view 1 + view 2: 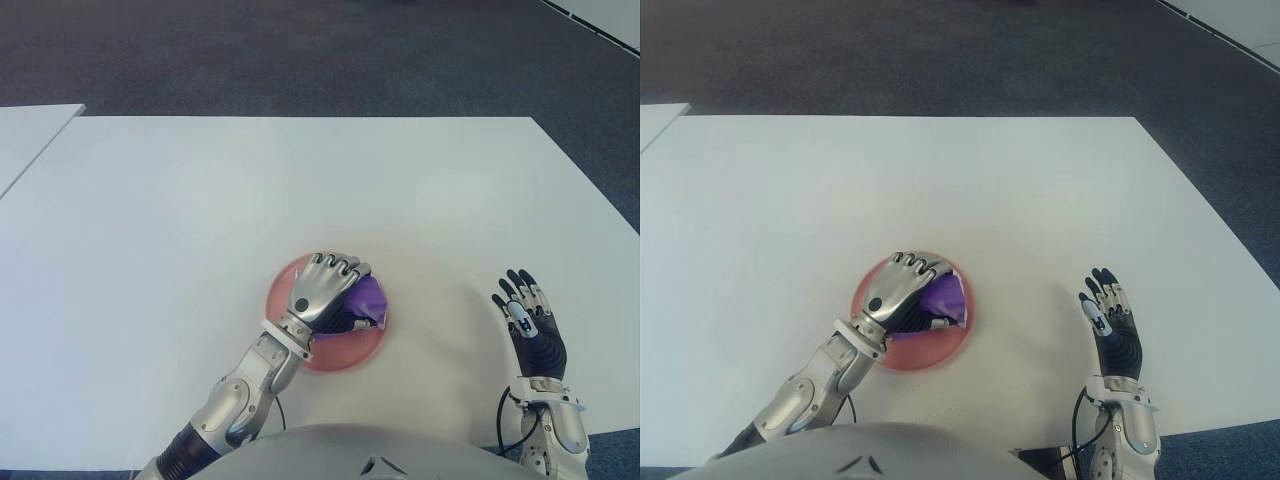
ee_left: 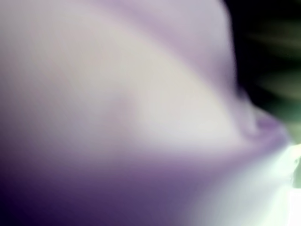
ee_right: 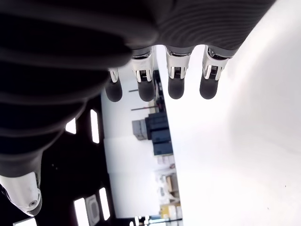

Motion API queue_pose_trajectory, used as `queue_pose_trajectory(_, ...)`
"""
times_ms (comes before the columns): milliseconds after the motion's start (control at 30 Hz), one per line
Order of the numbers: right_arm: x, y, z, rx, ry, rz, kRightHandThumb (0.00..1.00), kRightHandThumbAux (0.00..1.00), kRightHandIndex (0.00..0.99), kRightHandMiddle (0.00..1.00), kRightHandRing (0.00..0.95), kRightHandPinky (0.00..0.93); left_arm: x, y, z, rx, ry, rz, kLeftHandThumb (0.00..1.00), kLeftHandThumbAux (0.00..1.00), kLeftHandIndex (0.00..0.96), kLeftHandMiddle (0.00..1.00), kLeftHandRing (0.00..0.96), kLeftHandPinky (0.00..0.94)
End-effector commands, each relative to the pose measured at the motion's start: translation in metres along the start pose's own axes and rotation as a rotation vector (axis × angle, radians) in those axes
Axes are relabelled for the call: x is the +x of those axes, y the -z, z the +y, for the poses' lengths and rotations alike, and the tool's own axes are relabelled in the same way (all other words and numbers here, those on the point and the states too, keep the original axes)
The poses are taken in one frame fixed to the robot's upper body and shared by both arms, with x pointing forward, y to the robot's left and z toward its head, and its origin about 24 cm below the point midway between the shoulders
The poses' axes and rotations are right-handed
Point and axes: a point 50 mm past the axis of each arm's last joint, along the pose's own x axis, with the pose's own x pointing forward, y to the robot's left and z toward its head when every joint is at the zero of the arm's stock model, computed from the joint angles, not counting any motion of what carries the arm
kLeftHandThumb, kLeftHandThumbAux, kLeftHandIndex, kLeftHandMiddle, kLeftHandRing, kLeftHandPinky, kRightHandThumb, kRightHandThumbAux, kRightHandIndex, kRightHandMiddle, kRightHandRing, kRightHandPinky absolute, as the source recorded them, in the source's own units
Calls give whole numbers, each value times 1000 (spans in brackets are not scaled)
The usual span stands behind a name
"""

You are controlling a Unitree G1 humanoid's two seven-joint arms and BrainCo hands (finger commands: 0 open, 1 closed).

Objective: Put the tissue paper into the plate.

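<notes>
Apparently unlabelled — purple tissue paper point(image 1: 368, 298), plate point(image 1: 350, 356)

- The left robot hand point(image 1: 325, 290), at lower centre of the eye view, had a silver shell with a dark round spot.
- The right robot hand point(image 1: 530, 320), at lower right, showed a black ribbed palm and black fingertips with silver joints.
- Black cables trailed beside both silver forearms.
</notes>
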Motion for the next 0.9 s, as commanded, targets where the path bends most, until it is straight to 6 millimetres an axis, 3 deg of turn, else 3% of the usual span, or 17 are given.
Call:
queue_pose_trajectory(33, 2, 3, -3, -2, 3, -3, 153, 569, 28, 83, 27, 0, -5, 0, 0, -49, 44, 52, 779, 674, 419, 622, 695, 644)
queue_pose_trajectory(100, 2, 3, -4, -7, 2, -3, 152, 568, 30, 84, 28, 0, -7, -1, 2, -46, 57, 61, 736, 685, 422, 605, 616, 551)
queue_pose_trajectory(167, 3, 4, -4, -10, 0, -3, 151, 568, 31, 84, 28, 0, -9, -4, 6, -34, 67, 66, 493, 502, 387, 487, 459, 403)
queue_pose_trajectory(300, 4, 5, -4, -16, -5, -4, 151, 567, 32, 81, 27, 0, -11, -9, 15, 9, 92, 66, 323, 383, 320, 335, 285, 236)
queue_pose_trajectory(367, 5, 5, -4, -17, -9, -5, 152, 567, 33, 77, 26, 0, -12, -11, 18, 35, 119, 70, 226, 308, 176, 168, 131, 97)
queue_pose_trajectory(433, 6, 6, -4, -16, -10, -5, 153, 567, 33, 76, 25, 0, -12, -12, 20, 45, 138, 75, 184, 274, 96, 89, 67, 50)
queue_pose_trajectory(567, 6, 6, -4, -16, -10, -5, 154, 566, 34, 74, 23, 0, -12, -14, 23, 58, 151, 84, 139, 223, 20, 18, 13, 10)
queue_pose_trajectory(900, 6, 7, -3, -26, -10, -2, 149, 567, 34, 71, 21, 0, -11, -14, 29, 93, 141, 106, 110, 160, 0, 0, 0, 0)
